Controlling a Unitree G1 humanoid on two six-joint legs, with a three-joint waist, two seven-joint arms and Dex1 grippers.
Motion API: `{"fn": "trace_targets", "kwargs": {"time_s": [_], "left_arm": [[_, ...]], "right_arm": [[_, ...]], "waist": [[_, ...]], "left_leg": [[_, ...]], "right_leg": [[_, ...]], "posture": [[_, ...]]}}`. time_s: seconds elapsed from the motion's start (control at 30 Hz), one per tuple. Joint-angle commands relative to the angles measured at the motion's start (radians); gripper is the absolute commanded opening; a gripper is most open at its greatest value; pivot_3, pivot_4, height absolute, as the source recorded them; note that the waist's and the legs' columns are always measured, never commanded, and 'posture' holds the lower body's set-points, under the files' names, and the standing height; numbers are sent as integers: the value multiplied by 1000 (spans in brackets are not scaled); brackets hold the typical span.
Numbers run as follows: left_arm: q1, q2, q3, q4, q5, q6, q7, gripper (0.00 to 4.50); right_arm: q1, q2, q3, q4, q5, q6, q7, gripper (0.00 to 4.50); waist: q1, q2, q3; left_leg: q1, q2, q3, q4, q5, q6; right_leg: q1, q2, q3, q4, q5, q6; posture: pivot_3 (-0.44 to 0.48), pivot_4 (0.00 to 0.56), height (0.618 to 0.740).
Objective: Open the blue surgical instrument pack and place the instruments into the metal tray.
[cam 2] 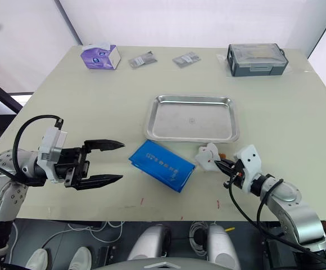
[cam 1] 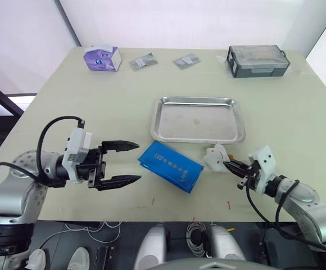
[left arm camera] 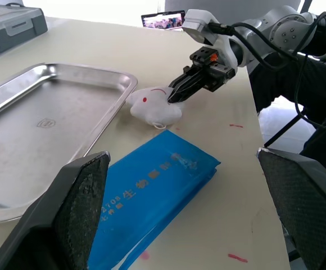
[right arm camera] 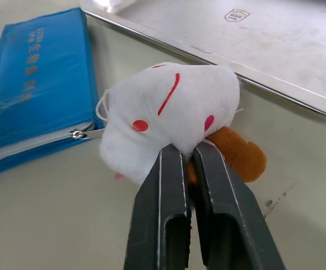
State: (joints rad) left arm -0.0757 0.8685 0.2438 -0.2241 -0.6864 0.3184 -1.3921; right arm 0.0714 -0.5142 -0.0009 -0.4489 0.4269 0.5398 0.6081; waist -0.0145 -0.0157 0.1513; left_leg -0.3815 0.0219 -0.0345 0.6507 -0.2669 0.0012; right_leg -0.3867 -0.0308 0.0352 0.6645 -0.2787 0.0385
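The blue surgical instrument pack [cam 1: 170, 166] lies flat and zipped near the table's front edge, just in front of the metal tray [cam 1: 198, 119], which holds nothing. A white plush charm [right arm camera: 168, 107] with red marks and an orange part hangs by a string from the pack's zipper pull [right arm camera: 78, 134]. My right gripper [cam 1: 226, 165] is shut on this charm, right of the pack. My left gripper [cam 1: 139, 162] is open, close to the pack's left end with nothing between its fingers. The instruments are hidden.
Along the far edge stand a purple tissue box [cam 1: 102, 58], two grey sachets [cam 1: 143, 61] [cam 1: 186, 61] and a grey lidded box [cam 1: 257, 61]. Small red marks dot the table near its front edge.
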Motion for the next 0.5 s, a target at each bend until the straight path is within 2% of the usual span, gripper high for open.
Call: {"fn": "trace_targets", "kwargs": {"time_s": [0.03, 0.27, 0.47, 0.5], "left_arm": [[0, 8, 17, -25, -10, 0, 5, 4500], [-19, 8, 9, -54, -25, 27, 23, 4500], [-31, 2, -1, -67, -29, 40, 38, 4500], [-33, 1, -4, -68, -29, 42, 39, 4500]], "right_arm": [[14, -19, -78, -31, 37, -23, 19, 40], [46, -61, -213, 11, 74, -36, 56, 40], [51, -108, -242, 90, 25, -75, 69, 40], [47, -110, -244, 96, 24, -77, 69, 359]], "waist": [[0, 0, 0], [0, 0, 0], [1, 0, 1], [1, 0, 1]], "left_leg": [[0, 0, 0, 0, 0, 0], [0, 0, 0, 0, 0, 0], [0, 0, 1, 0, 0, 0], [0, 0, 1, 0, 0, 0]], "right_leg": [[0, 0, 0, 0, 0, 0], [0, 0, 0, 0, 0, 0], [0, 0, 0, 0, 0, 0], [0, 0, 0, 0, 0, 0]], "posture": [[0, 150, 740], [0, 150, 740], [0, 150, 740], [0, 150, 740]]}}
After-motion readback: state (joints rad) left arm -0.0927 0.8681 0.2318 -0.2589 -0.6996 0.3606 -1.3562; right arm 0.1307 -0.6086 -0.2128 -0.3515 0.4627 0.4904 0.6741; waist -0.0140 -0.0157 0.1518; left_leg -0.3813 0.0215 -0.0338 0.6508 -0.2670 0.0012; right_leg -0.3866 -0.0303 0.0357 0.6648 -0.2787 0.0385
